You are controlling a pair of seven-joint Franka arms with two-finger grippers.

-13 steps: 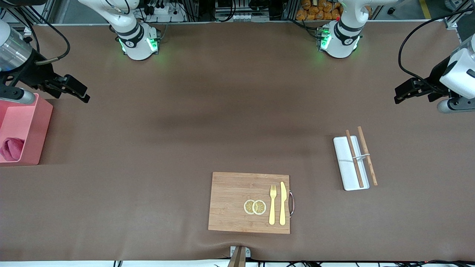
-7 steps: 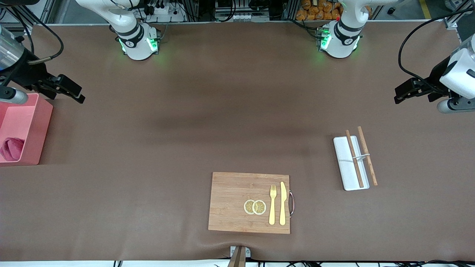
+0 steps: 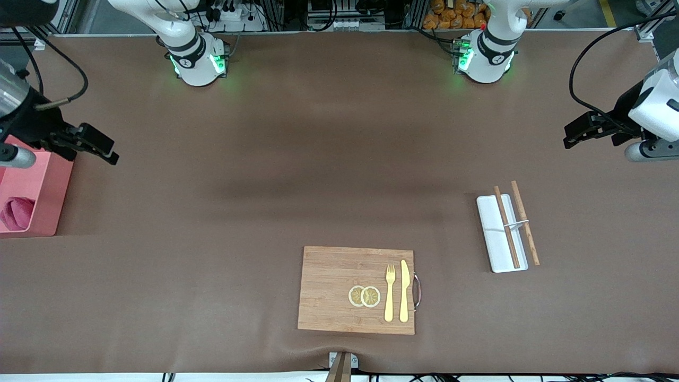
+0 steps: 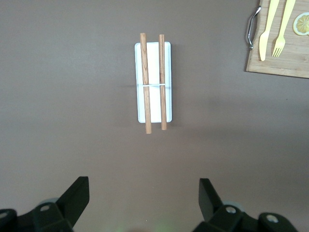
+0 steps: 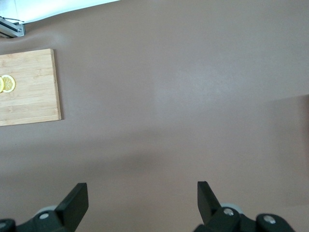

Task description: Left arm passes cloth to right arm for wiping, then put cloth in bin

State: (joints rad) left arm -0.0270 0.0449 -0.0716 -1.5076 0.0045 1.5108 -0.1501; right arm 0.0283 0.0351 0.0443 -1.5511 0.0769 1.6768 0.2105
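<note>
The deep pink-red cloth [image 3: 16,212] lies bunched inside the salmon-pink bin [image 3: 46,196] at the right arm's end of the table. My right gripper [image 3: 106,151] is open and empty, up in the air over the bare table beside the bin's wall; in the right wrist view [image 5: 140,193] its fingers stand wide apart over bare mat. My left gripper [image 3: 570,139] is open and empty, waiting over the table at the left arm's end; in the left wrist view [image 4: 142,191] nothing is between its fingers.
A wooden cutting board [image 3: 339,313] near the front edge carries two lemon slices [image 3: 364,296], a gold fork [image 3: 390,293] and a gold knife [image 3: 404,291]. A white tray [image 3: 493,249] with two wooden sticks [image 3: 525,223] lies toward the left arm's end.
My right gripper has drifted a little toward the front camera and toward the bin, staying open. The cloth stays in the bin. The left arm has not moved.
</note>
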